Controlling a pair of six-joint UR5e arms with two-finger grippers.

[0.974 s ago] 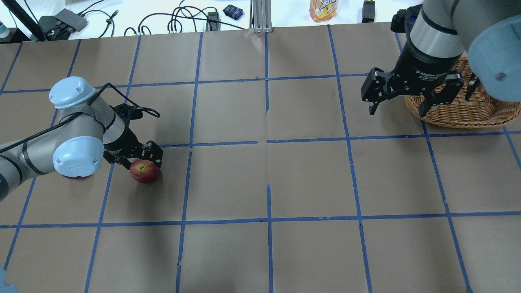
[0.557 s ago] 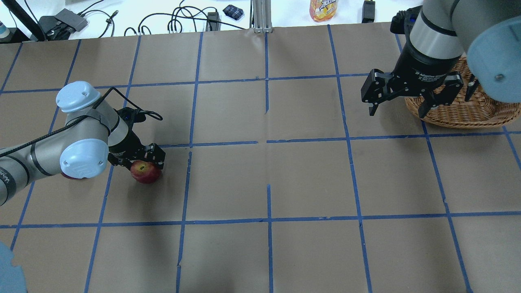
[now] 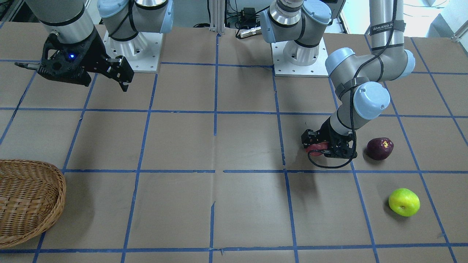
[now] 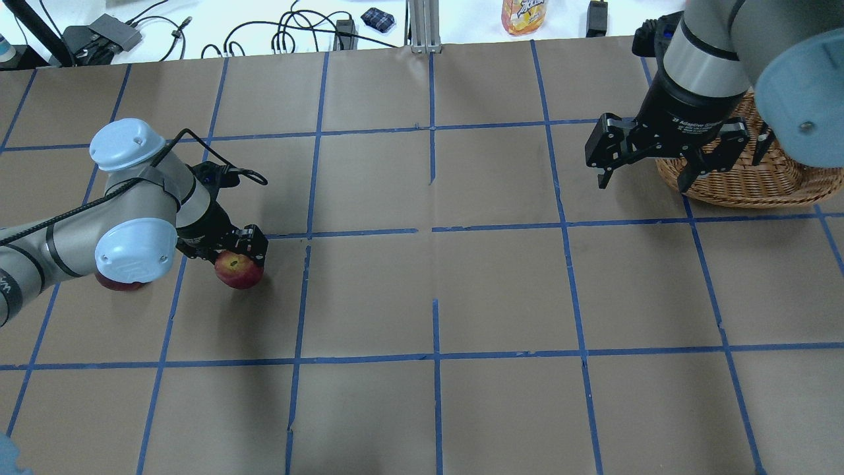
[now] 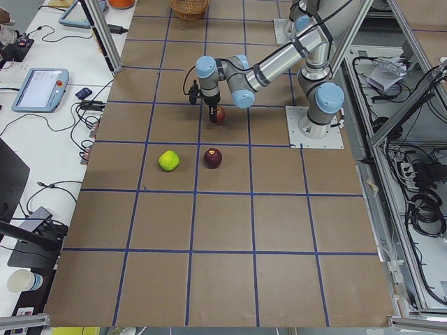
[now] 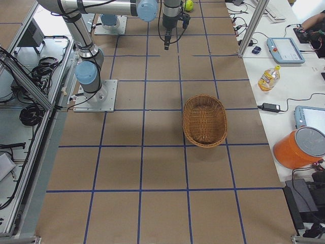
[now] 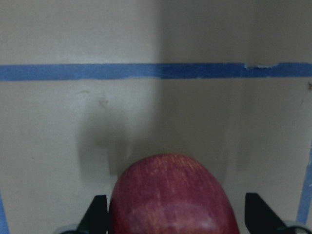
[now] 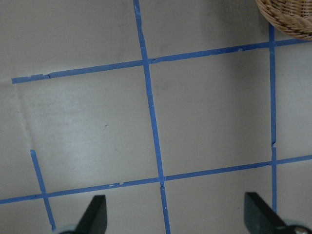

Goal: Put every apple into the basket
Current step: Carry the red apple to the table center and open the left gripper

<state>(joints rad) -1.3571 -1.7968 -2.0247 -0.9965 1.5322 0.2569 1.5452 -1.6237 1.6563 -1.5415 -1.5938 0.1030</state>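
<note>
My left gripper (image 4: 236,258) is shut on the red apple (image 4: 239,272), low over the table's left side. In the left wrist view the red apple (image 7: 173,195) fills the space between both fingers (image 7: 97,214). The dark purple apple (image 3: 380,148) lies close behind the left arm, and the yellow-green apple (image 3: 403,202) lies further out. In the overhead view the left elbow hides most of the purple apple (image 4: 122,285). My right gripper (image 4: 645,177) is open and empty, hanging in the air beside the wicker basket (image 4: 758,181). The basket (image 3: 25,197) holds nothing.
A juice bottle (image 4: 524,14), cables and small devices lie on the white bench beyond the table's far edge. The two arm bases (image 3: 299,54) stand at the robot's side. Blue tape lines grid the brown table top.
The left gripper and the red apple have shifted together slightly toward the far side and right. The right arm has hardly moved.
</note>
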